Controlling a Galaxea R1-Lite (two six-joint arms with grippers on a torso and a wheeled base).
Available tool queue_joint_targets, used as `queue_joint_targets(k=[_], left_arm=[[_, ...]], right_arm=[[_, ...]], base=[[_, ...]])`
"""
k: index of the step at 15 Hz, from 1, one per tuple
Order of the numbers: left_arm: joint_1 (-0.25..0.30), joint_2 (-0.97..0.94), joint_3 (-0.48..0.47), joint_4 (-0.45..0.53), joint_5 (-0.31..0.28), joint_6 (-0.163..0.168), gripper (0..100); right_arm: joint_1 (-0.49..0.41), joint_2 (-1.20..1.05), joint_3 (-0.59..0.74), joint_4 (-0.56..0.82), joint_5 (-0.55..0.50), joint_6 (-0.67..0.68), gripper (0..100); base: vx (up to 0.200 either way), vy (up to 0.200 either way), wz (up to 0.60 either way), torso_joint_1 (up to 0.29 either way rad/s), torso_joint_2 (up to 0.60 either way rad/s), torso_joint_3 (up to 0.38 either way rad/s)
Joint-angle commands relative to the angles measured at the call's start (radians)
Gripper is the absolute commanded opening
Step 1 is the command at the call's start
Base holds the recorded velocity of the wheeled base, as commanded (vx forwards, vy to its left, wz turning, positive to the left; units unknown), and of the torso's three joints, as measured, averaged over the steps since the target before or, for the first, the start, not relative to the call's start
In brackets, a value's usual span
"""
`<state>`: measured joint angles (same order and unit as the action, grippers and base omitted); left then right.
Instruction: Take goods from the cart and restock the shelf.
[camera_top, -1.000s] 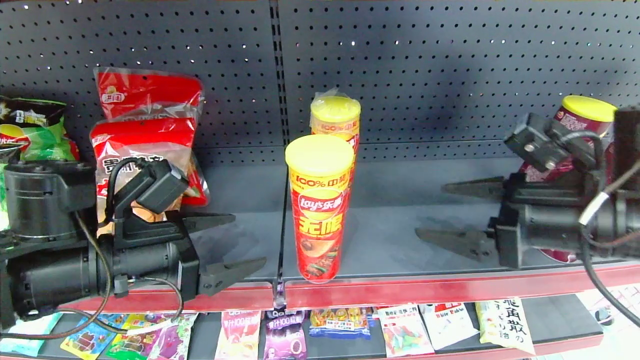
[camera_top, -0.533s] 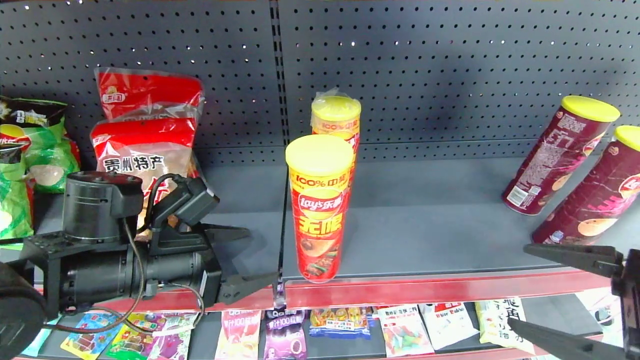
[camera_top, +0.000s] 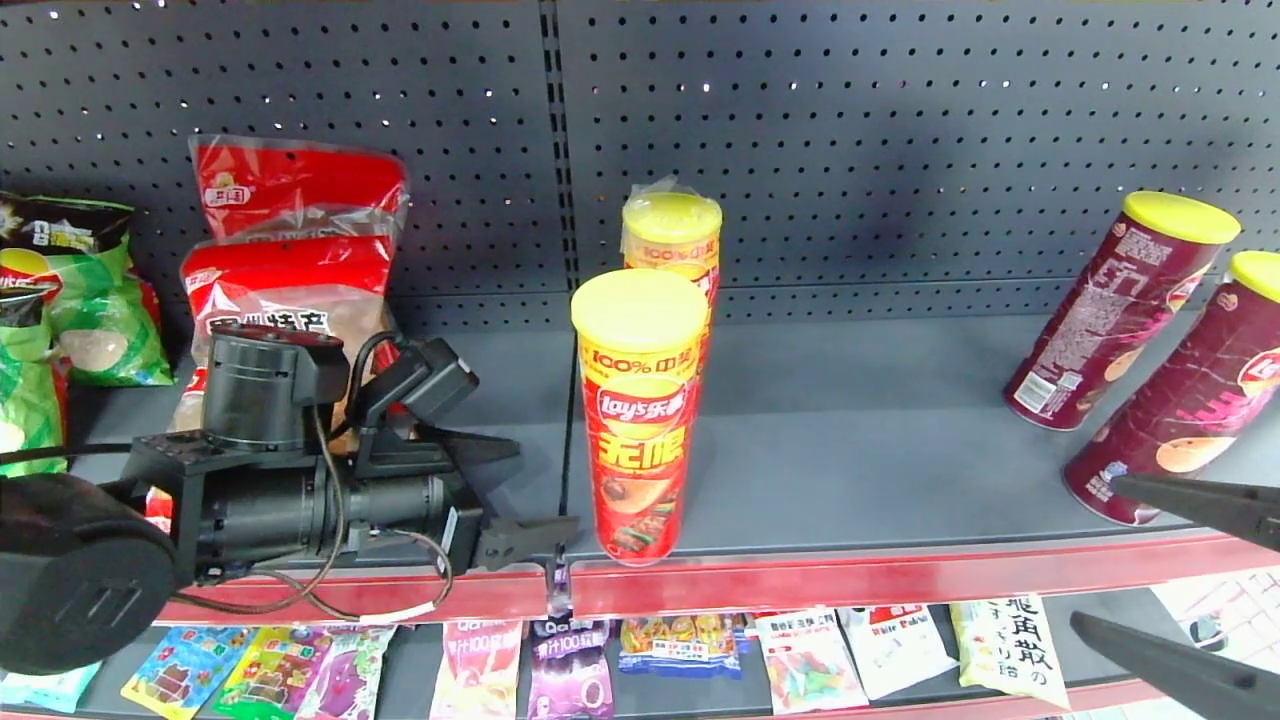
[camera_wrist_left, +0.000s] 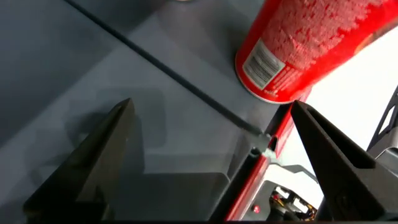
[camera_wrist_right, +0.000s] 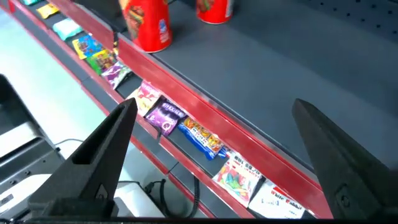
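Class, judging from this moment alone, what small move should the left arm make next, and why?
Probably move the left gripper further right towards the red can: it is open and empty, and the red can already stands at the front edge beside it.

Red chip can (camera_top: 637, 430), yellow lid; right of it, maroon cans (camera_top: 1090, 320), yellow-lidded; shelf (camera_top: 850, 440) grey, red-edged.

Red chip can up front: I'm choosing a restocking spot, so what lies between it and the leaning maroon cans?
Only bare grey shelf board, per the head view, from the red chip can to the maroon cans.
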<state>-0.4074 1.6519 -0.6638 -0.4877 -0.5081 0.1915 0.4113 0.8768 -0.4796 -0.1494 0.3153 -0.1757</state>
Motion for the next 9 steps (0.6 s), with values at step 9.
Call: queue_joint_targets(k=[9], left_arm=[[-0.036,0.078,-0.076,-0.002,0.002,-0.001,100]], right_arm=[[-0.02,0.001,-0.002,-0.001,0.001,0.007,100]], base=[[0.0,0.0,0.0,0.0,0.0,0.0]])
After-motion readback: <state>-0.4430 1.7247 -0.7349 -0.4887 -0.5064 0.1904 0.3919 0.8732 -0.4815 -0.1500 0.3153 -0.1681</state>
